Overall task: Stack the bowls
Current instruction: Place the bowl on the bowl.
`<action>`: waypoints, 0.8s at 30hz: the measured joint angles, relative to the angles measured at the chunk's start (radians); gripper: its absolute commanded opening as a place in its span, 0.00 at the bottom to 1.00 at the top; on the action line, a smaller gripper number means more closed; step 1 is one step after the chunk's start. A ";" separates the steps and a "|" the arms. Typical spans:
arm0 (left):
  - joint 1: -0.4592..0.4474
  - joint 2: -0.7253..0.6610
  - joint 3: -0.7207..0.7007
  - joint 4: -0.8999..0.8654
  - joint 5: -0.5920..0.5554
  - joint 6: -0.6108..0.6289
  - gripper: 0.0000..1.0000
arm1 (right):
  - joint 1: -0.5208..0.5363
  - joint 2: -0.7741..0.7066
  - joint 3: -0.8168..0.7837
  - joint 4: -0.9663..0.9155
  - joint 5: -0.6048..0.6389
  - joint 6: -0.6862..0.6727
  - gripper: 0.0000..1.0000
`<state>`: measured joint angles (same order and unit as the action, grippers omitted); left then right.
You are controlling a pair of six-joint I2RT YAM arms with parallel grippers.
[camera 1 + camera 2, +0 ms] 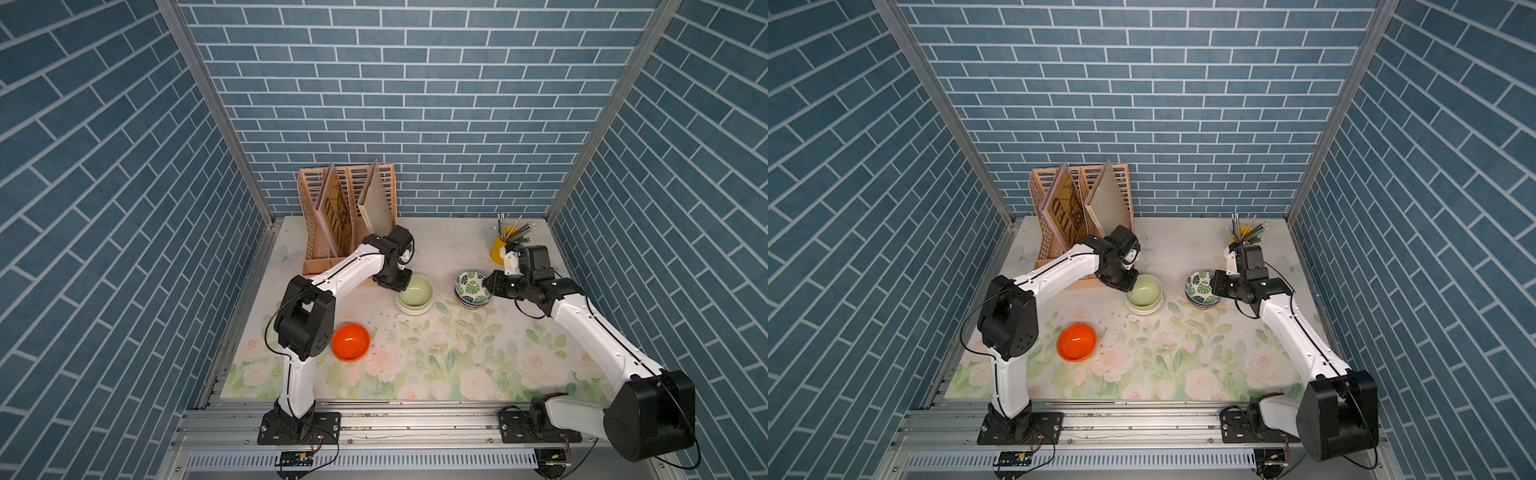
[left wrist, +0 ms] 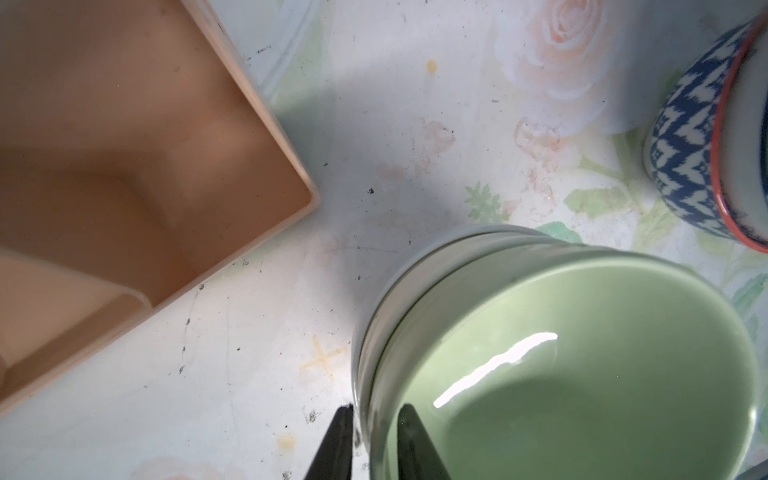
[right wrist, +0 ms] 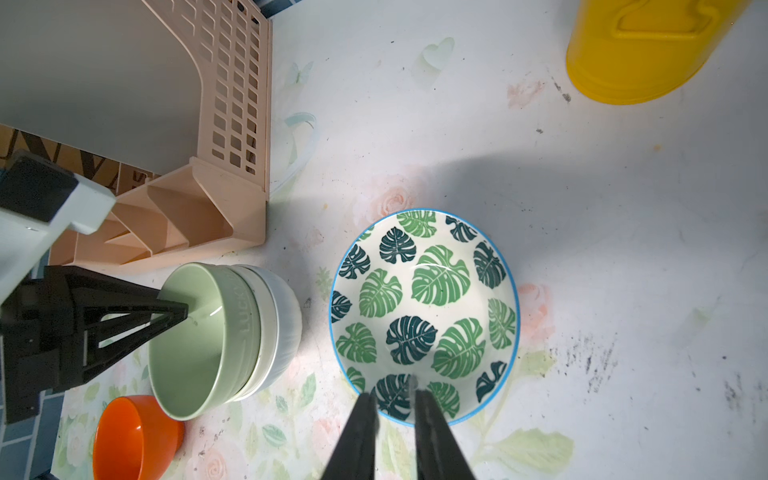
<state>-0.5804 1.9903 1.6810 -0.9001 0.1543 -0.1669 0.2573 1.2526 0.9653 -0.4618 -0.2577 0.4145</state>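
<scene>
Right wrist view: embossed letters "LUCK…" read on outer wall of pale green bowl [image 3: 187,345], nested on cream bowl [image 3: 266,328] and white bowl [image 3: 289,320]; stack set just beside front corner of peach lattice file rack [image 3: 232,124]. Glossy leaf-print bowl [image 3: 424,311], blue-rimmed, stacked farther from rack, blue-chevron bowl [image 2: 685,158] seen beneath. Orange bowl [image 3: 133,436] alone, well apart from rack. Left tool [image 2: 376,409] astride pale green rim, slightly parted, wall not pinched. Right tool [image 3: 395,395] at leaf-print rim, narrowly parted; hold cannot be told.

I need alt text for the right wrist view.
The right gripper's black fingers stand at the rim of a leaf-patterned bowl. Beside it, the left gripper reaches a pale green bowl atop a stack; an orange bowl, peach rack and yellow cup lie nearby.
</scene>
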 measured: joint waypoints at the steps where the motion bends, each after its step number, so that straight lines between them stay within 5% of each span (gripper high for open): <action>1: 0.000 0.000 0.000 -0.002 0.000 0.000 0.25 | 0.000 0.000 0.000 0.000 0.000 0.000 0.22; 24: 0.000 0.000 0.031 -0.024 -0.003 0.002 0.15 | 0.005 0.007 0.000 0.000 0.000 0.000 0.22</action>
<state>-0.5804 1.9903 1.7119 -0.9245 0.1509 -0.1650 0.2623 1.2598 0.9653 -0.4622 -0.2581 0.4145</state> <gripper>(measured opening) 0.156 0.217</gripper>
